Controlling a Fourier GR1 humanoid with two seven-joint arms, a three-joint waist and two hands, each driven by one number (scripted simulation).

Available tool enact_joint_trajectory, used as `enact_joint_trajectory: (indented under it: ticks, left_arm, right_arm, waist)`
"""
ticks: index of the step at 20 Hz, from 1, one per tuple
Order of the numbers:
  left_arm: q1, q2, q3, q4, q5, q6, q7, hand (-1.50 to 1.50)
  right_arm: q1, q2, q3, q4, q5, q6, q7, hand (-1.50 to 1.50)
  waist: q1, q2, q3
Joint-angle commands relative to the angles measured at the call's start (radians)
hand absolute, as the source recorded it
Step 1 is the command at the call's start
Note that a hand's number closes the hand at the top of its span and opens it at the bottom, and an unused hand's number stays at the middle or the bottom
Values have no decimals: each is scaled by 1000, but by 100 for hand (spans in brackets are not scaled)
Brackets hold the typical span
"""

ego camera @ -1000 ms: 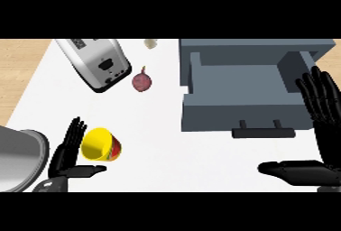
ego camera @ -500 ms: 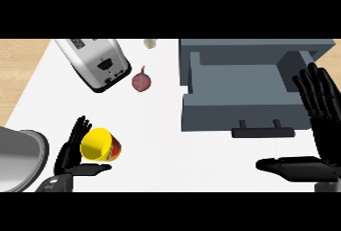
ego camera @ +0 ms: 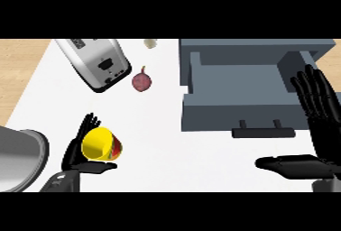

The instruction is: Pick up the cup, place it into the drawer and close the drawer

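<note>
A yellow cup (ego camera: 100, 144) with a red and green side stands upright on the white counter at the lower left. My left hand (ego camera: 77, 150) is against its left side, fingers straight up behind it and thumb under it. The grey drawer (ego camera: 248, 97) stands pulled out at the upper right, its inside bare and its dark handle (ego camera: 263, 131) facing me. My right hand (ego camera: 318, 118) is open at the right edge, fingers straight over the drawer's right wall, thumb stretched left below the handle.
A silver toaster (ego camera: 96, 62) lies at the top left. A dark red onion (ego camera: 141, 81) sits beside it, and a small pale object (ego camera: 150, 43) is at the counter's far edge. A grey metal pot (ego camera: 19, 158) fills the lower left corner.
The left hand has shifted slightly up and closer round the cup. The right hand has barely moved.
</note>
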Motion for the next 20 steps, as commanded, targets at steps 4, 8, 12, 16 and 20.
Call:
enact_joint_trajectory:
  ticks: [4,8,12,16,20]
  left_arm:
    - [-43,-64,-6,-13,25,-154,-83,150]
    - [-9,-42,-31,-30,27,-288,-84,150]
    - [-27,-61,-28,-55,55,-330,-66,150]
    - [-30,-93,-27,-113,69,-260,-94,150]
    - [-42,-7,53,-120,137,-213,-90,150]
  right_arm:
    - [-35,-10,-10,9,-27,9,36,-150]
    - [-60,-17,-32,13,-18,-14,56,-150]
    - [-37,-24,-24,51,-12,15,0,-150]
    - [-1,2,13,-22,22,-11,32,-150]
    - [-1,-17,-8,-24,0,8,21,-150]
  waist:
    - [-5,1,-1]
    - [1,0,-1]
    - [1,2,0]
    - [0,-4,0]
    - [0,-2,0]
